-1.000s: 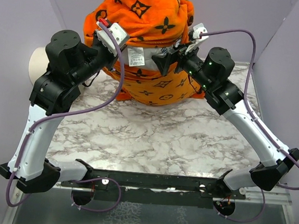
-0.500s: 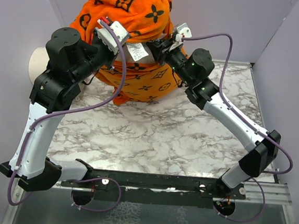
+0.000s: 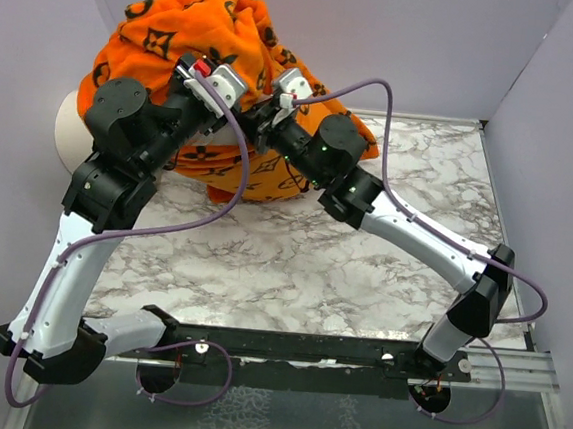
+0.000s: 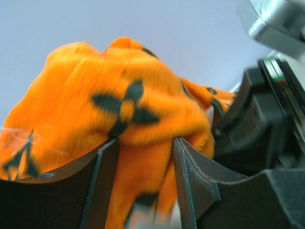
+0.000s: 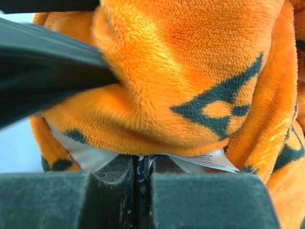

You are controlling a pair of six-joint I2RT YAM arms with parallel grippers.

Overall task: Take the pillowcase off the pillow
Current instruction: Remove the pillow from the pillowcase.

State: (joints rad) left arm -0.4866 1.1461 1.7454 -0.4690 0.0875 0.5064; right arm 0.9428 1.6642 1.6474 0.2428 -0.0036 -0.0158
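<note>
Pillowcase (image 3: 198,26) bunched at 11 o'clock of the marble table (image 3: 363,261), both arms reaching into it.
We see the left gripper (image 4: 143,145) with jaws about half apart, orange plush between them; the right gripper (image 5: 142,166) is closed tight just under the fabric, beside a white tag (image 5: 205,161), and what it pinches we cannot tell.

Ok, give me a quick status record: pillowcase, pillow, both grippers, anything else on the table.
pillowcase: bunched orange heap at the far left of the table, both wrists pushed into it
pillow: mostly hidden; only a white strip and a tag show under the orange
left gripper: jaws apart, orange fabric lying between them
right gripper: shut just below the white edge; what it pinches is unclear
other: cream cylinder at the far left edge
case off: not yet
</note>
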